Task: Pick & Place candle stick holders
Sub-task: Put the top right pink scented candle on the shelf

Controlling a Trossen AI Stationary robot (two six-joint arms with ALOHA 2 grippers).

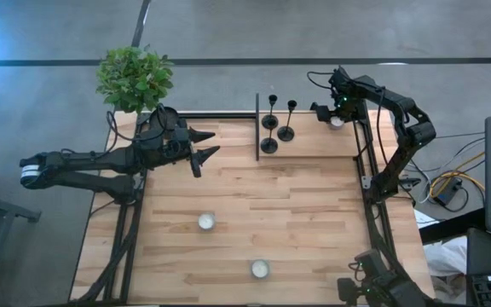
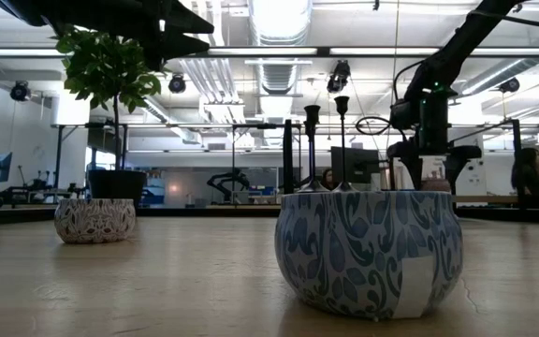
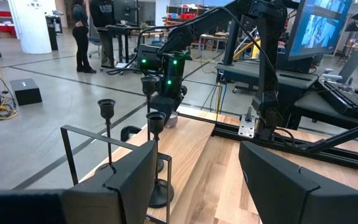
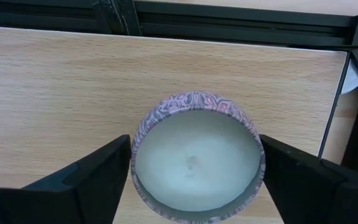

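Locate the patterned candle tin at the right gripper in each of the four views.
High view: candle tin near the table's top right corner, right of the candle stick holders.
Low view: right of centre, far back.
Left wrist view: centre, beyond the holders.
Right wrist view: lower centre.
Shared landmark: the right gripper straddling it.

I cannot read any text, label, brand or number in these pictures. The candle tin (image 2: 368, 251) closest to the low camera has a pale sticker on its side, but I see nothing written on it. The monitor (image 3: 321, 26) behind the table shows only a picture, with no words I can make out.
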